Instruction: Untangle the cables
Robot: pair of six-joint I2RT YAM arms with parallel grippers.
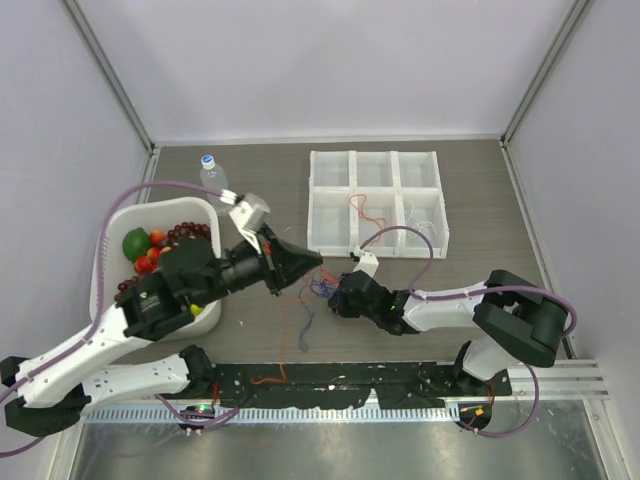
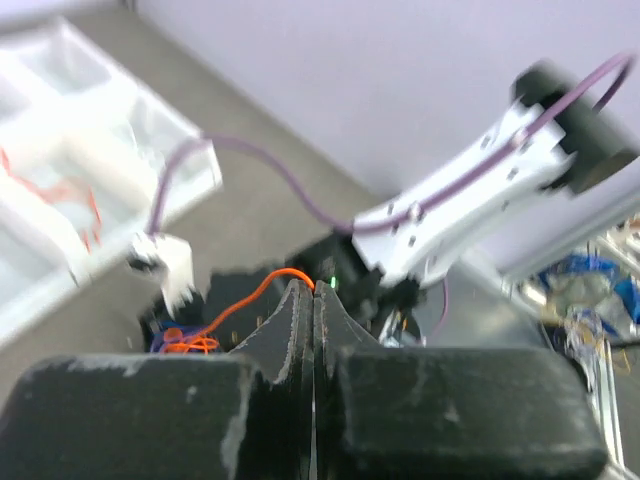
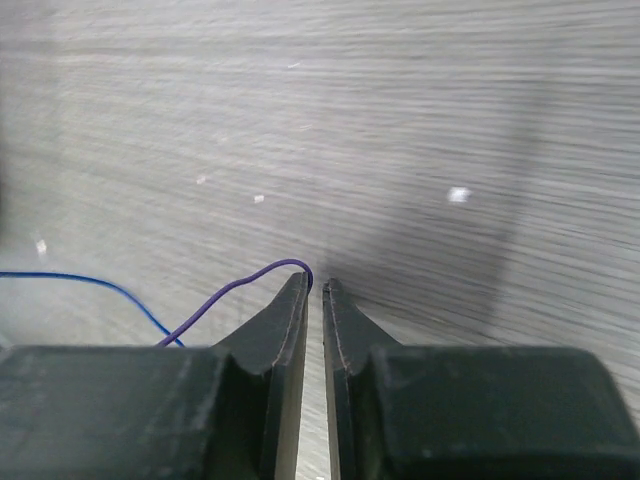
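A small tangle of cables (image 1: 321, 288), orange-red and dark blue/purple, lies mid-table between my two grippers. My left gripper (image 1: 312, 262) is just above-left of it. In the left wrist view it (image 2: 314, 285) is shut, with an orange cable (image 2: 240, 303) running from its tips down to the tangle (image 2: 180, 340). My right gripper (image 1: 335, 293) is at the tangle's right side. In the right wrist view it (image 3: 316, 283) is nearly closed, with a purple cable (image 3: 230, 296) hooked in at the tip. A thin blue cable (image 3: 90, 283) lies beside it. A purple strand (image 1: 305, 330) trails toward me.
A white six-compartment tray (image 1: 330, 225) stands at the back, holding an orange cable (image 1: 365, 210) and a white cable (image 1: 421, 222). A white basket (image 1: 107, 240) of fruit is at the left, a water bottle (image 1: 212, 172) behind it. Part of the tangle's orange cable (image 1: 268, 378) lies on the black base rail.
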